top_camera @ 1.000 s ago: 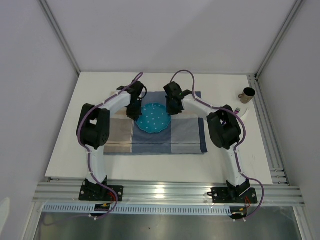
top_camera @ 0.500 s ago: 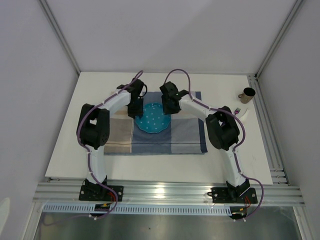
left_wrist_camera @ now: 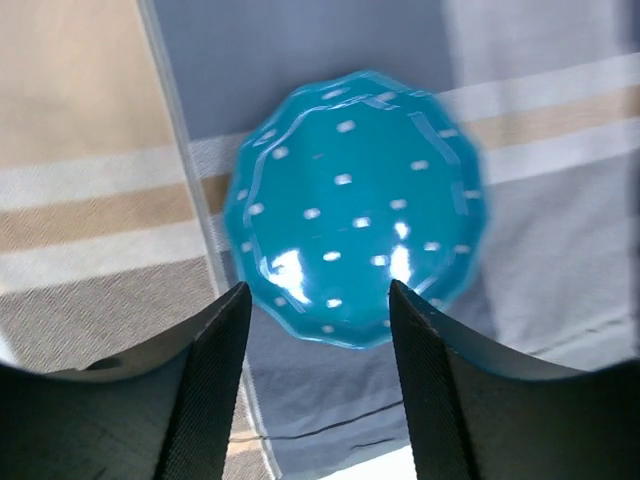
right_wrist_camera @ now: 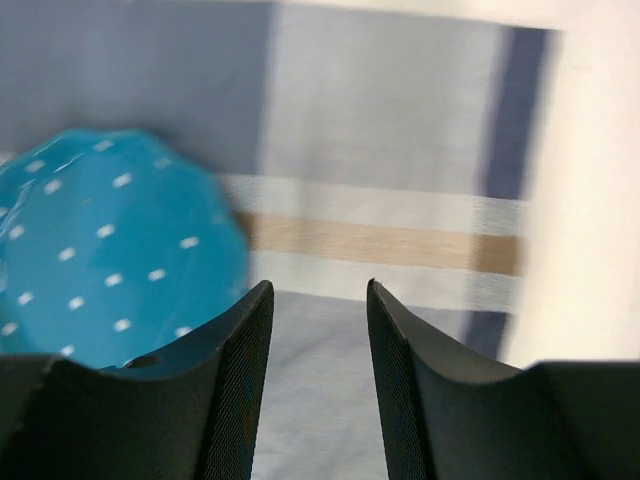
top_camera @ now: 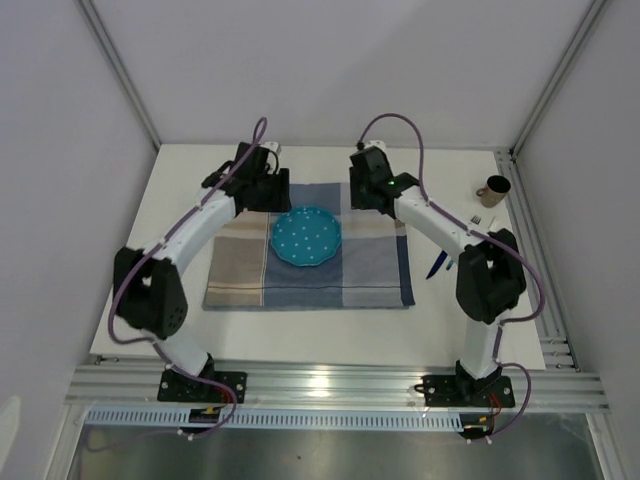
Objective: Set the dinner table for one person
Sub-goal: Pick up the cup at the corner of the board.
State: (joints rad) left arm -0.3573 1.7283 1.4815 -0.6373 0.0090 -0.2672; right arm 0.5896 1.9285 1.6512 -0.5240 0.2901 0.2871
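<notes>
On the big white dinner table, which fills the middle of the view from above, lies a checked cloth mat in blue and beige, near the middle. A round blue-green plate with little white dots lies flat on the mat, in its far half. The left gripper hangs over the far edge of the mat, just beside the plate on its left. Its two black fingers stand apart with nothing between them, so it is open and holds nothing; its own camera looks down at the plate past the gap. The right gripper hangs over the far edge of the mat on the other side of the plate. Its fingers stand apart too, with only striped cloth showing between them, so it is open and holds nothing. At the far right of the table stands a brown mug, well apart from the mat. A fork lies near the mug. A thin blue thing lies just right of the mat, too small to tell what it is
</notes>
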